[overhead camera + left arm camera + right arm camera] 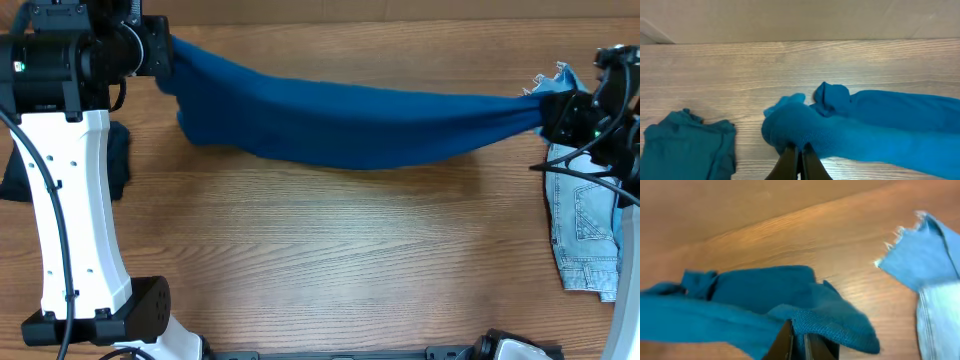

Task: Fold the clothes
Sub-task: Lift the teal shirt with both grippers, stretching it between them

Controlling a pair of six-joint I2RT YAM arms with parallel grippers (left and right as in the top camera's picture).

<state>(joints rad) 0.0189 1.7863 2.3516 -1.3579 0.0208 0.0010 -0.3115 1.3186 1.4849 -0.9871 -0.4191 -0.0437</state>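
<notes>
Pinching tight, the left claw [800,156] has its fingers closed on a bunched end of the blue garment [350,125], and the right claw [799,341] clamps the opposite end the same way. Between them the cloth stretches across the far side of the tabletop [330,260], sagging in the middle. Pale denim [585,235] lies just beside the right claw; a dark teal garment [690,145] sits near the left arm.

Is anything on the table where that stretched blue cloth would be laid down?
Nothing visible does. The blue cloth, held between left pincer and right pincer, hangs over bare table. Denim lies at the far right and a teal cloth at the far left, both beside that spot.
</notes>
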